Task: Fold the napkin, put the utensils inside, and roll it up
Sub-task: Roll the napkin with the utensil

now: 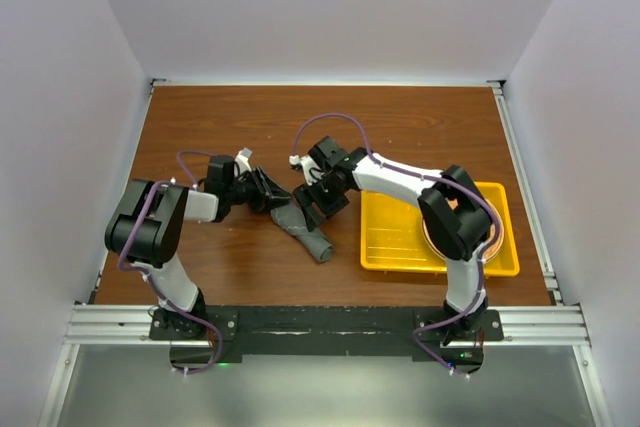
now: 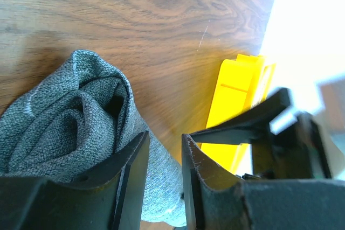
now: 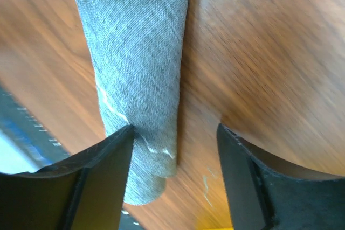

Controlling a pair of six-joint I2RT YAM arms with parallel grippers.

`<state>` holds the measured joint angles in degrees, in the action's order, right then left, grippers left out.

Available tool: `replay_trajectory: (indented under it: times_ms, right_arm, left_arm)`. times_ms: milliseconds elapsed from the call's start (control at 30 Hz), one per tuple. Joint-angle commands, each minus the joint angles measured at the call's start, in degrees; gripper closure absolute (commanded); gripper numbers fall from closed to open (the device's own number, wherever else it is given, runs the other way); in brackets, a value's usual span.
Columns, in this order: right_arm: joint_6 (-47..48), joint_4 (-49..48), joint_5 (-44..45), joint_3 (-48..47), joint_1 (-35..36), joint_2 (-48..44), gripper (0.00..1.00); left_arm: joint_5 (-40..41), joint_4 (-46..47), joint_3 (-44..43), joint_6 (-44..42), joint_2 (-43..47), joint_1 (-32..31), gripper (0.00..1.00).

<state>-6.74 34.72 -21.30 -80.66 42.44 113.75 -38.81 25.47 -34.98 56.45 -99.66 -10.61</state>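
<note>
The dark grey napkin [image 1: 303, 230] lies rolled into a tube on the wood table, slanting from upper left to lower right. My left gripper [image 1: 268, 192] is at the roll's upper-left end. In the left wrist view its jaws [image 2: 164, 136] stand a narrow gap apart just above the cloth [image 2: 70, 117], with nothing between the tips. My right gripper [image 1: 318, 202] hovers over the roll's middle. In the right wrist view it [image 3: 175, 127] is wide open, its left finger over the cloth [image 3: 140, 52]. No teal utensils show in any view.
A yellow tray [image 1: 400, 252] sits right of the roll, with the round orange-brown mat [image 1: 494, 239] in it, mostly hidden by the right arm. The tray's corner shows in the left wrist view [image 2: 234, 92]. White walls enclose the table.
</note>
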Motion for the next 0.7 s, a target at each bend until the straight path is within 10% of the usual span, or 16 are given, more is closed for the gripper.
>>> replay_trajectory:
  times_ms: [0, 667]
  right_arm:
    - [5.0, 3.1, 14.5, -3.7, 3.7, -5.8, 0.28]
    - [4.7, -5.9, 22.5, -9.4, 12.8, 4.3, 0.2]
  left_arm:
    - [4.0, -6.3, -0.7, -2.1, -1.2, 0.2, 0.64]
    - [2.7, -7.9, -0.6, 0.7, -1.0, 0.3, 0.64]
